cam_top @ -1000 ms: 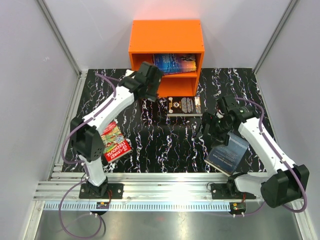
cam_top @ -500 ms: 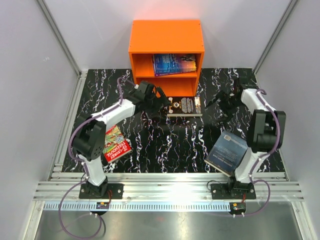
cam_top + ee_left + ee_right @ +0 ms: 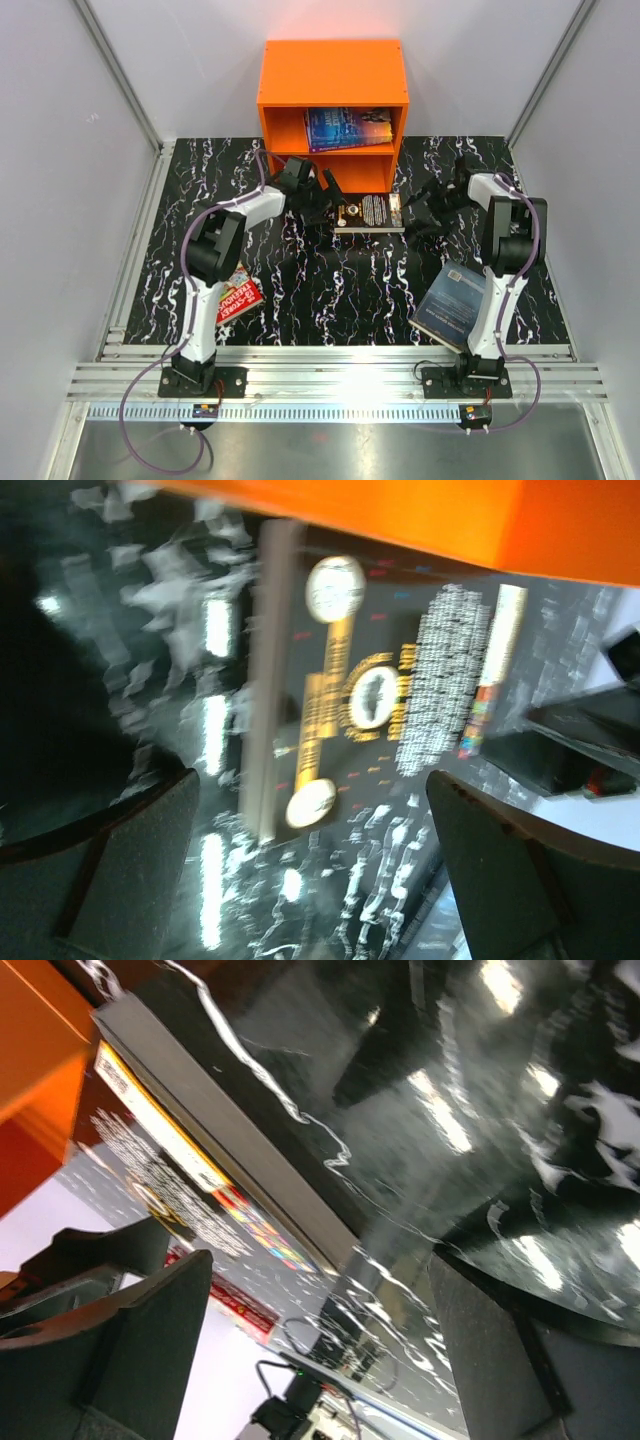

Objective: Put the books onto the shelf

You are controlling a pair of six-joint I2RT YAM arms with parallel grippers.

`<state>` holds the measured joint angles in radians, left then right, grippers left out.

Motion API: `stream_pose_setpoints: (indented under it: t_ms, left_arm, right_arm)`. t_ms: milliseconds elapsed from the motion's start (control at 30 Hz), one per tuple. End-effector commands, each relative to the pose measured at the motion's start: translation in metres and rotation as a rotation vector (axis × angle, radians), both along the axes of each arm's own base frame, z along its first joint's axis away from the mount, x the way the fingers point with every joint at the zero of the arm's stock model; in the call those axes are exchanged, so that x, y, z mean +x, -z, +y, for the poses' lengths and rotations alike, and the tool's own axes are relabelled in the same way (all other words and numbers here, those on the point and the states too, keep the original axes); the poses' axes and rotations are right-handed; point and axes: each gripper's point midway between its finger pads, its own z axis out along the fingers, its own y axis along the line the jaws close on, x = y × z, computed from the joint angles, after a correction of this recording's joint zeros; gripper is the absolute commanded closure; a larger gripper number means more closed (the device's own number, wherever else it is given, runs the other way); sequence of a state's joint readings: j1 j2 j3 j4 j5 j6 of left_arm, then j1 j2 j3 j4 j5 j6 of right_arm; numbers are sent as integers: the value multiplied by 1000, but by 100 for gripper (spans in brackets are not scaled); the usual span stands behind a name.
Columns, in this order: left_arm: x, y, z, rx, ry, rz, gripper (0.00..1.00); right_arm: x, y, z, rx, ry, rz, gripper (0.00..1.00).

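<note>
The orange shelf [image 3: 330, 75] stands at the back with a blue book [image 3: 348, 128] lying in its upper compartment. A black book with gold ornament [image 3: 368, 211] lies flat on the table just in front of it. My left gripper [image 3: 322, 200] is open at the book's left edge. My right gripper [image 3: 420, 215] is open at its right edge. The left wrist view shows the black book [image 3: 370, 690] ahead of the open left gripper [image 3: 315, 880], under the shelf [image 3: 400, 520]. In the right wrist view the book's page edge [image 3: 230, 1160] lies ahead of the open right gripper [image 3: 320, 1350].
A red-green book [image 3: 238, 294] lies near the front left, partly hidden by the left arm. Beside the right arm's base rests a dark blue-grey book [image 3: 457, 303]. The black marbled table [image 3: 300, 270] is flanked by grey walls and a metal rail in front.
Both arms have reached towards the black book. The left gripper dropped from the shelf front to the book's left edge; the right swung down and in to its right edge.
</note>
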<state>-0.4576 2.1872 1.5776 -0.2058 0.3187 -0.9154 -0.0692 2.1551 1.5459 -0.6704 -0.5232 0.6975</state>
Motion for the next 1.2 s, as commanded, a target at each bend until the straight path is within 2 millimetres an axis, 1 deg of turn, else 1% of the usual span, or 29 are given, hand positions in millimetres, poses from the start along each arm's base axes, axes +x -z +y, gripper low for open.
stream_pose_setpoints:
  t_ms: [0,67,167,200,233,267,333,367,433,467,500,533,567,600,633,667,700,767,800,867,900,967,1000,1033,1167]
  left_arm:
    - [-5,3,-25,-83,101,25,1]
    - [-8,12,-29,-104,110,59,1]
    - [-14,15,-37,-128,128,95,1]
    - [-18,19,-40,-137,140,122,1]
    - [-21,22,-40,-137,140,153,1]
    - [-26,21,-45,-160,160,168,1]
    - [-26,17,-50,-179,172,151,1]
    - [-30,16,-53,-181,179,147,6]
    - [-30,3,-58,-206,193,110,15]
    - [-34,-1,-61,-219,197,112,33]
    - [-35,-6,-63,-230,201,105,41]
    - [-35,-16,-66,-245,207,84,49]
    - [-39,-20,-70,-258,218,85,56]
    - [-41,-23,-72,-268,223,82,68]
    - [-42,-32,-75,-284,225,72,69]
    - [-46,-34,-77,-299,235,78,71]
    - [-46,-40,-78,-317,236,69,72]
    - [-50,-49,-77,-336,229,68,70]
    - [-47,-55,-78,-349,229,43,63]
    - [-46,-61,-78,-353,224,25,54]
    - [-43,-68,-78,-365,212,1,31]
    - [-44,-68,-79,-368,208,1,19]
    - [-41,-71,-80,-383,208,-14,3]
    - [-42,-70,-82,-392,207,-3,1]
    - [-43,-63,-89,-418,216,25,1]
  right_arm:
    - [16,30,10,-33,-17,-5,4]
    - [16,34,20,-31,-32,8,4]
    - [17,42,23,-26,-31,26,5]
    - [17,45,23,-25,-26,33,5]
    - [14,47,36,-24,-51,39,5]
    - [14,48,36,-23,-51,41,5]
    - [11,51,37,-21,-56,50,5]
    - [8,52,37,-21,-59,59,5]
    - [3,54,37,-23,-71,63,5]
    - [0,55,37,-25,-81,65,5]
    - [-4,56,37,-26,-85,72,5]
    - [-7,58,37,-27,-88,76,6]
    - [-14,62,37,-25,-89,91,5]
    - [-16,61,37,-26,-91,90,6]
    - [-18,63,37,-24,-91,90,6]
    - [-24,66,37,-24,-92,105,6]
    - [-25,65,38,-23,-94,101,6]
    - [-29,67,37,-22,-97,107,6]
    - [-30,67,37,-21,-99,108,6]
    - [-34,69,37,-25,-113,111,6]
    - [-37,71,36,-28,-122,116,7]
    - [-40,72,37,-26,-130,122,7]
    - [-41,72,36,-24,-127,123,7]
    - [-42,73,37,-21,-129,123,6]
    - [-49,76,43,1,-144,132,11]
